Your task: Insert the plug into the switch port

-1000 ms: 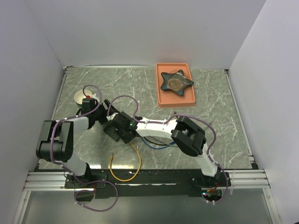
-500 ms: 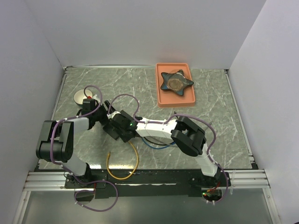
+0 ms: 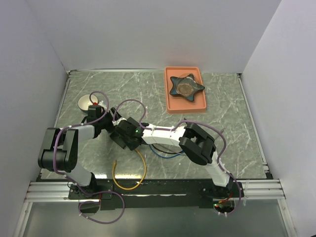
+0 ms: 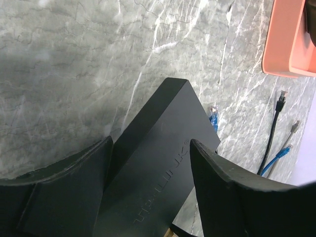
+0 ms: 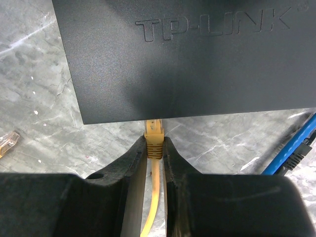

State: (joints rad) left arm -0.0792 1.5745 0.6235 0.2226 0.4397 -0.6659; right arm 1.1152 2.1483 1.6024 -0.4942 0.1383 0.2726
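Switch (image 5: pixel 187 59): flat black box lying on the table (image 3: pixel 232 128), left of centre, lettered face up
Left gripper (image 4: pixel 150 144): fingers (image 4: pixel 237 197) stand wide, one on each side of the switch; cannot tell whether they press on it or only straddle it
Right gripper (image 5: pixel 154 144): clenched on the plug, pinching its rear end from both sides
Plug (image 5: pixel 153 129): yellow, lying level, nose at the long edge of the switch near one corner and reaching just under the rim of that edge; cannot tell whether it is seated
Port: on the edge the plug meets, hidden below the top face in both wrist views
Yellow cable (image 3: pixel 131 183): runs back from the plug between the right fingers, then loops at the table's near edge
Blue cable (image 5: pixel 291 148): on the table just beside the switch
Tray (image 3: pixel 169 94): orange, at the far side, well apart from the switch, holding a dark star (image 3: pixel 185 88)
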